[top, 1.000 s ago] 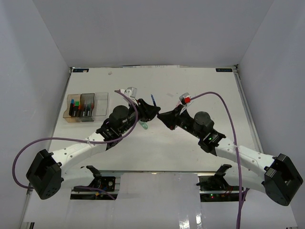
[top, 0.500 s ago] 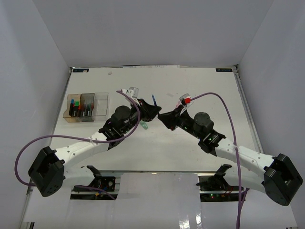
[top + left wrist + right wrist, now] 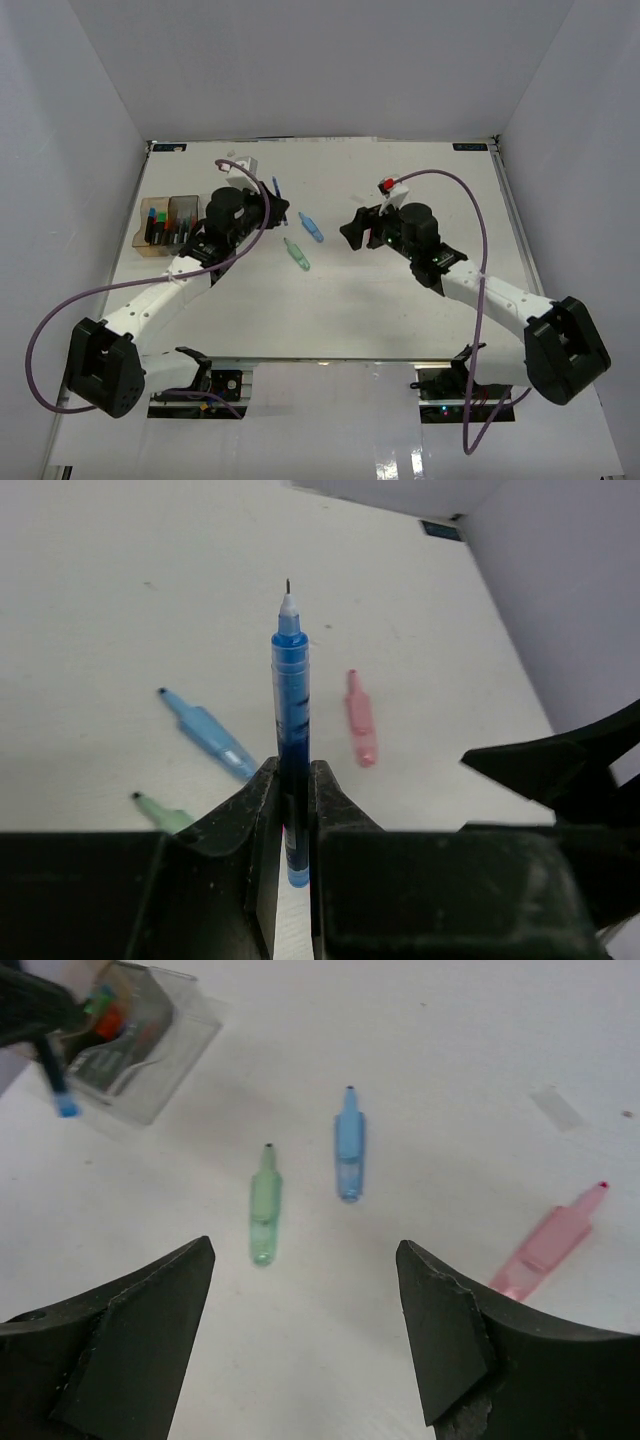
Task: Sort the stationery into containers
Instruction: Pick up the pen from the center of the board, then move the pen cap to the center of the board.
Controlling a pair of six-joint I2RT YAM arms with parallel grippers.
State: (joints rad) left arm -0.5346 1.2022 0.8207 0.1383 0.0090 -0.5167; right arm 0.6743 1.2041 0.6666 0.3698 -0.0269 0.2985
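Got the left gripper (image 3: 293,772) pinched shut on a thin blue pen (image 3: 291,705), grabbed near its back end, with the tip poking straight out past the fingertips and held off the table (image 3: 120,600). Just beyond those fingertips, low and to the left, a green tapered piece (image 3: 160,810), then a light blue tapered piece (image 3: 208,735) a bit further out. Off to the right of the pen's barrel, a pink tapered piece (image 3: 360,720), lying flat and apart from the other two.

Over on the right gripper (image 3: 305,1250): spread wide, gripping nothing. Looking straight ahead between its fingers (image 3: 130,1330), green piece first, light blue one beyond and slightly right, roughly parallel, not touching. Pink one just outside the finger on the right of that wrist view. Way out past the other finger, the transparent containers (image 3: 150,1050), with coloured caps showing inside.
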